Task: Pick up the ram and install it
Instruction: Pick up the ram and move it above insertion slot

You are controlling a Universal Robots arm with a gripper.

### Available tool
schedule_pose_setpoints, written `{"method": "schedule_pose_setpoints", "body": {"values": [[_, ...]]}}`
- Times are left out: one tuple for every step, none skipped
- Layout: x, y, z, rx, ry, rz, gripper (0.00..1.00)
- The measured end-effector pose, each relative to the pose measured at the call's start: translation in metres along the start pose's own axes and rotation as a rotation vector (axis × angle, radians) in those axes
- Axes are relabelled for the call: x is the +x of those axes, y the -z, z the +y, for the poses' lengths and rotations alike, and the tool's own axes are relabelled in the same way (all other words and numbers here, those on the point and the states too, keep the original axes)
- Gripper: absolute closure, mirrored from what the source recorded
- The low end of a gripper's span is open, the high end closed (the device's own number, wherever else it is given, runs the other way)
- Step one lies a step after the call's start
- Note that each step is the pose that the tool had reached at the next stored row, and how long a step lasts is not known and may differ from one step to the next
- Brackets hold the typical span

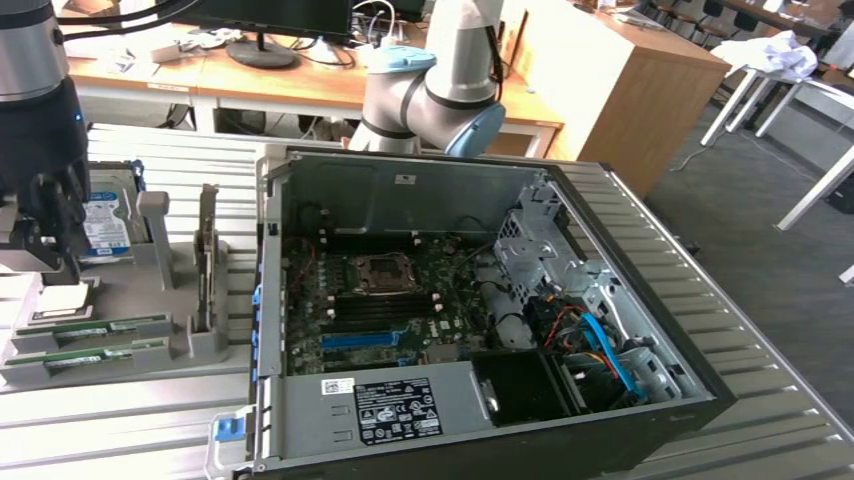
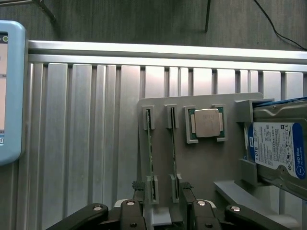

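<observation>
Green narrow ram sticks (image 2: 149, 143) stand edgewise in a grey plastic holder (image 2: 201, 163) at the exterior view's left of the open black computer case (image 1: 400, 190); black fingers (image 2: 138, 190) hover above, released, empty.

Ribbed silver aluminium counter (image 1: 107, 430) across the foreground. Behind it, a long light-wood desk (image 1: 294, 80) carrying a black round monitor foot (image 1: 262, 52). Toward the exterior view's right, a tall light-wood cabinet (image 1: 614, 80). Grey floor (image 1: 761, 210) beyond, with white metal table legs (image 1: 817, 190) and a crumpled white sheet (image 1: 781, 55). Light even, indoor.
</observation>
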State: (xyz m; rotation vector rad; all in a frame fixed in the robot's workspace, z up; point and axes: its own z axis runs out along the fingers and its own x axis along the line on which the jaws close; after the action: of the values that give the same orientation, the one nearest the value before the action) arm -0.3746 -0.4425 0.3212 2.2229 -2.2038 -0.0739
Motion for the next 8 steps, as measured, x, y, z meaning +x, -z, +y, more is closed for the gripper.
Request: {"method": "schedule_pose_setpoints", "body": {"values": [[0.0001,-0.0003,0.0000,0.0000,0.000,-0.0001,0.59],[0.0002,-0.0007,0.0000,0.0001,0.000,-0.0001,0.59],[0.0003,-0.0010,0.0000,0.0000,0.000,-0.0001,0.59],[0.0004,-0.0012,0.0000,0.0000,0.000,0.0000,0.59],[0.0005,-0.0015,0.0000,0.0000,0.000,0.0000,0.59],[0.0006,-0.0018,0.0000,0.0001,0.000,-0.0001,0.59],[0.0007,-0.0021,0.0000,0.0001,0.000,-0.0001,0.59],[0.0008,-0.0024,0.0000,0.0001,0.000,-0.0001,0.59]]}}
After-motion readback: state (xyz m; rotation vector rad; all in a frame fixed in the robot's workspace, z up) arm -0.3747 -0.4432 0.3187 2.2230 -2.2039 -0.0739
